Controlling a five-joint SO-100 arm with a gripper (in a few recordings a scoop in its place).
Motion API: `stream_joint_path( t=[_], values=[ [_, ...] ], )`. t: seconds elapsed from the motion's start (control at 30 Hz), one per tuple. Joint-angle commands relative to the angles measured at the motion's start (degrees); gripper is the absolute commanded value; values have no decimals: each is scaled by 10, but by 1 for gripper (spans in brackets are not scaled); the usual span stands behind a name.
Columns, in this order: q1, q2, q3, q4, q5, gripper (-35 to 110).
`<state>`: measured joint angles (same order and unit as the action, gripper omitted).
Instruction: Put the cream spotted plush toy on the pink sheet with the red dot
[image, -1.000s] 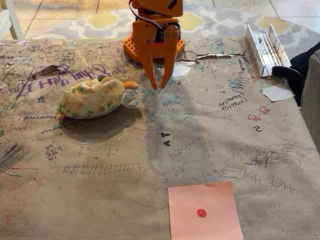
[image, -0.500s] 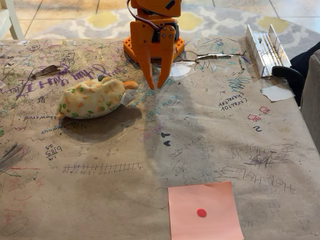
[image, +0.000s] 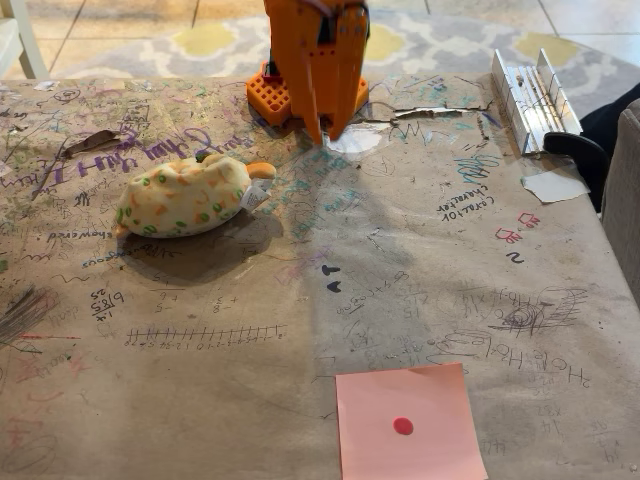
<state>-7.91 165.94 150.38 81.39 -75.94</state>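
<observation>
Orange gripper (image: 326, 130) hangs empty near its base, fingers seemingly together. Next, it must open and reach the cream spotted plush toy (image: 186, 194).

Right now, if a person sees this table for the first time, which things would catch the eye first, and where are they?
The bright orange robot arm stands at the far edge of the table, its gripper pointing down with fingers nearly together. Left of it lies the rounded cream spotted plush toy, on brown paper covered in scribbles. At the near edge, right of centre, lies the square pink sheet with the red dot, with nothing on it.
</observation>
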Motion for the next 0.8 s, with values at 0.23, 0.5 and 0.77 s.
stream_joint_path(
  t=[0.23, 0.5, 0.77],
  values=[
    [316, -276, -302, 149, -414, 34],
    [588, -550, -271, -126, -617, 36],
    [598, -604, -96, -526, -598, 38]
  ],
)
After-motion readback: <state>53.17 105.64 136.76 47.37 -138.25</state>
